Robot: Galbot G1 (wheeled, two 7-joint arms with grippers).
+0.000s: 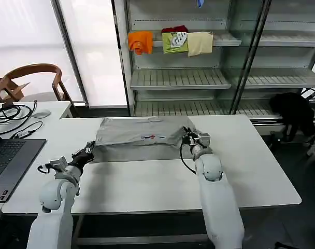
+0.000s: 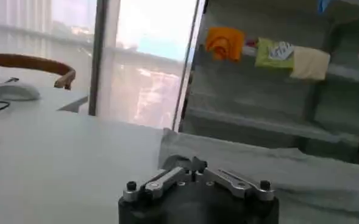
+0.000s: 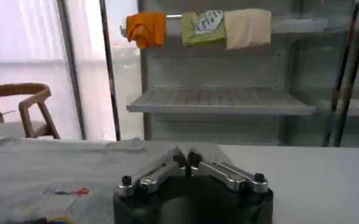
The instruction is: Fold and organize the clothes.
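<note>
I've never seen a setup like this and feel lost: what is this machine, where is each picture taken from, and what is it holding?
It is a two-armed robot at a white table. The wide picture comes from a camera on its head, looking down; the other two come from cameras on its wrists, just behind each end effector.

A light grey shirt lies partly folded on the table. The left end effector is at the shirt's left edge, and the right end effector is at its right edge; both look closed on the fabric.

On the shelving behind hang small orange, green and cream garments. A laptop sits at the left.
</note>
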